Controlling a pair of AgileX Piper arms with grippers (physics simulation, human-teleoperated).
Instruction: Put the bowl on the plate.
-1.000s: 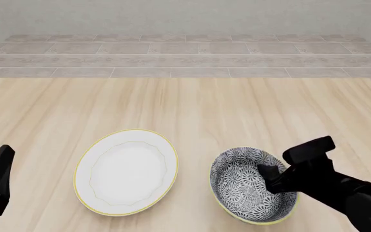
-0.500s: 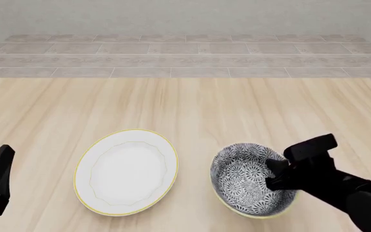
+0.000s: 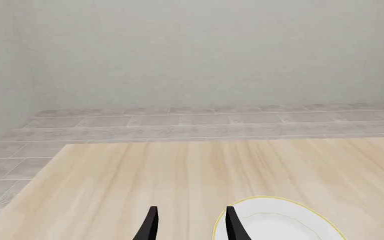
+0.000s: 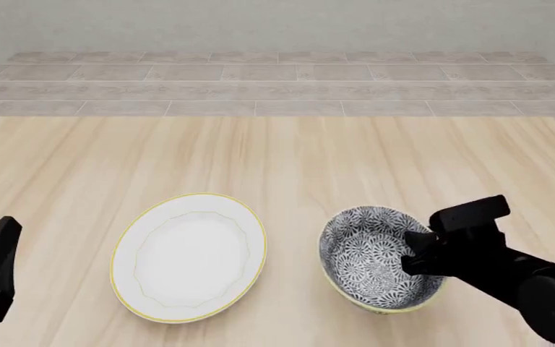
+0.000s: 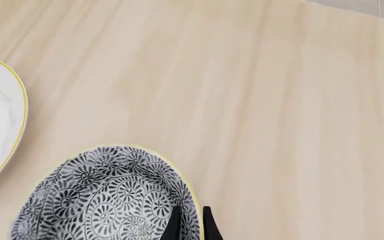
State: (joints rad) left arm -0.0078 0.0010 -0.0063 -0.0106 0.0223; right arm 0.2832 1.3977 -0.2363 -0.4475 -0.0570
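your right gripper (image 5: 190, 223) pinches the bowl (image 4: 379, 260) rim at three o'clock; bowl sits right of the plate (image 4: 188, 256). lift level, carry toward nine o'clock. left gripper (image 3: 189, 224) idles, jaws spread.

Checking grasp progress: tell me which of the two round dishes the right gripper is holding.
The dark grey-blue floral-patterned bowl: the right gripper pinches its yellow-green rim. The plain white gold-rimmed plate lies untouched beside it.

The plate (image 4: 188, 256) lies on the table (image 4: 287, 152). The bowl (image 4: 374, 260) is just right of the plate, apart from it, with the right gripper (image 4: 418, 256) at the bowl's right rim.
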